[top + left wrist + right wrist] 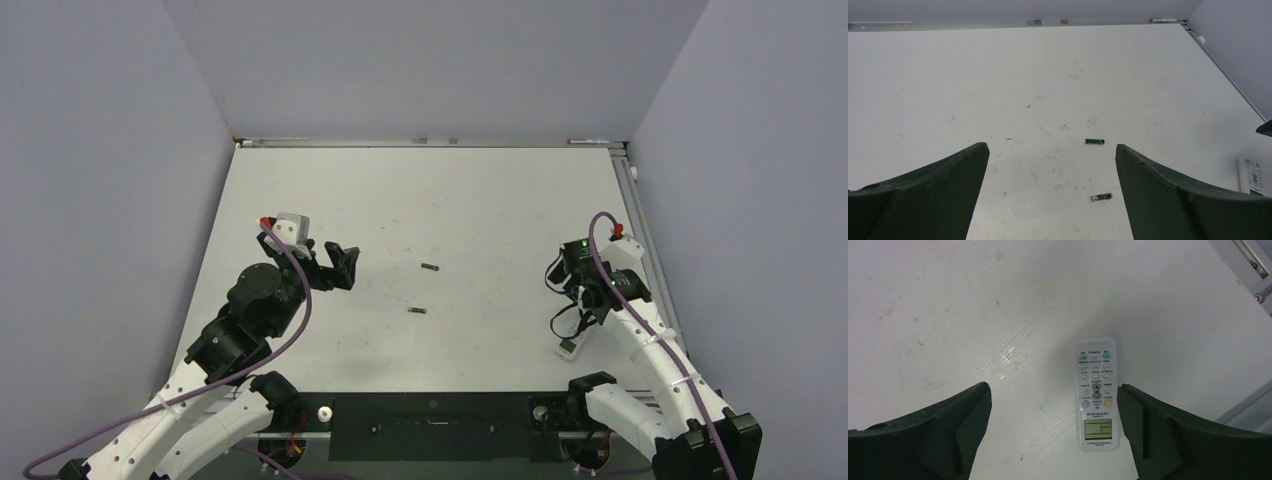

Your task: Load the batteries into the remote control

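- Top view: a white, scuffed flat table carries two small dark cylindrical batteries near its middle, apart from each other: the farther battery and the nearer battery.
- The left gripper, black and two-fingered, stands to the left of both batteries with jaws spread wide, holding nothing.
- The right gripper hangs at the right side of the table. Its jaws are hard to make out from here. A corner of the slim white rectangular remote control shows below it, well apart from the batteries.
- Left wrist view: the left gripper is wide open and empty. The farther battery shows green and black, and the nearer battery is dark with a silver end. Both lie flat, nearer the right-hand finger. The remote control shows at the right edge.
- Right wrist view: the right gripper is wide open and empty. The remote control lies flat on the table, buttons up and screen at the near end, just beside the right-hand finger.
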Robot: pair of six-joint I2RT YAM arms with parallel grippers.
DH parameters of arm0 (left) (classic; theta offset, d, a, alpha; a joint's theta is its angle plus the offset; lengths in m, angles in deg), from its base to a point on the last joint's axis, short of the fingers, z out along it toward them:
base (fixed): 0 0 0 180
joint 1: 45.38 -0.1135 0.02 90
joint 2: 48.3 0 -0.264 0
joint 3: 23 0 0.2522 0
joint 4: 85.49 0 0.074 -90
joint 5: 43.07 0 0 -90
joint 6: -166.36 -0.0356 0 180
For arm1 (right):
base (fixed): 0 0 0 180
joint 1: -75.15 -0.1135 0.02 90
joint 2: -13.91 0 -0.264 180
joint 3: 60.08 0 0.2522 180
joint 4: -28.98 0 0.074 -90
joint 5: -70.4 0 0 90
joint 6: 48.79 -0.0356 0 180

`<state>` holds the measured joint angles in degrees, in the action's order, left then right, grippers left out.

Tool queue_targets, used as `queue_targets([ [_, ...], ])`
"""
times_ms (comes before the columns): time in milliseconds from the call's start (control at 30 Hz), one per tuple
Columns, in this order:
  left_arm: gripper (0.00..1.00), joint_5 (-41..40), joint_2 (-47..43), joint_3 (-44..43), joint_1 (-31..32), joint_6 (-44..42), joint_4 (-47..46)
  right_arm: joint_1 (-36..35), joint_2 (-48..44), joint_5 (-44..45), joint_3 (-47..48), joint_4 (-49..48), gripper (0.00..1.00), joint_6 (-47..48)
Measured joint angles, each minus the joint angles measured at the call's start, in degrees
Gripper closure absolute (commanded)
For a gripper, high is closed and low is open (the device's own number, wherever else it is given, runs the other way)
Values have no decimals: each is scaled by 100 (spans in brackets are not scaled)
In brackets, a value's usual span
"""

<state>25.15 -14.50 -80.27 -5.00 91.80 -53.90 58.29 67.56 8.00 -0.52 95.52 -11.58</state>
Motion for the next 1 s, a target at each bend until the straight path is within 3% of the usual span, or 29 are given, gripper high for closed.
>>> queue_targets([
  [167,4,66,-37,0,0,46,0,348,44,-195,-269,24,4,-140],
  [767,4,278,-81,0,0,96,0,544,911,-413,-1207,-404,4,-914],
  [1000,4,321,-81,0,0,111,0,643,1027,-566,-1460,-820,9,-922],
])
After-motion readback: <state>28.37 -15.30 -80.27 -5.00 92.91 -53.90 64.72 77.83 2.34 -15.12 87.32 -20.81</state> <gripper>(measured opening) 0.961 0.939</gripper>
